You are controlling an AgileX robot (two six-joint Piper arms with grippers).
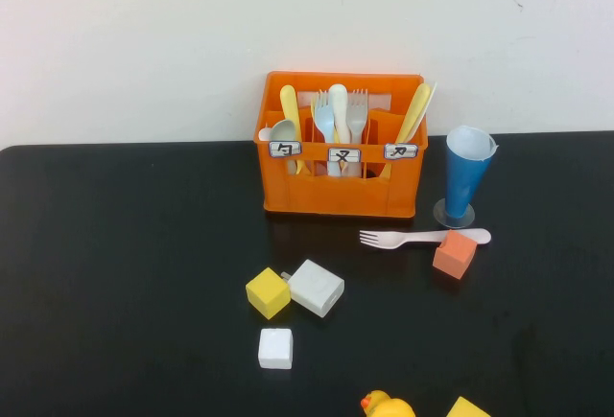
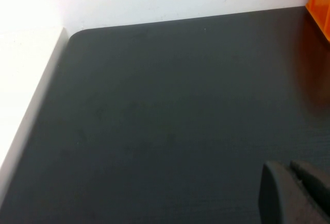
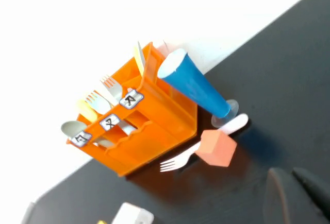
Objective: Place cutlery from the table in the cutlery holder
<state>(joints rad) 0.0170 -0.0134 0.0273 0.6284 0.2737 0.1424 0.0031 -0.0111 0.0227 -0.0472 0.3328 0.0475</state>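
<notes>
Nearest the right wrist camera, the right gripper [image 3: 296, 195] shows only as dark finger shapes at the frame's corner, hanging above the black table [image 3: 289, 69] with nothing between them; how far the fingers stand apart I cannot tell. Just beyond it sits a salmon-orange cube [image 3: 215, 148], resting against the pale pinkish-white fork [image 3: 192, 154], which lies flat on the table, its tines pointing away from the blue paper cup [image 3: 193, 86]. The fork's rounded handle end lies near the cup's clear base. Farther still stands the orange cutlery holder [image 3: 154, 126], upright against the white wall, with spoons, forks and yellow pieces standing in its three labelled compartments.

The left gripper [image 2: 296, 193] likewise shows as dark fingers at the edge of its own view, over a bare stretch of table near the rounded corner, holding nothing; its opening cannot be judged. The holder is far off to its side.
</notes>
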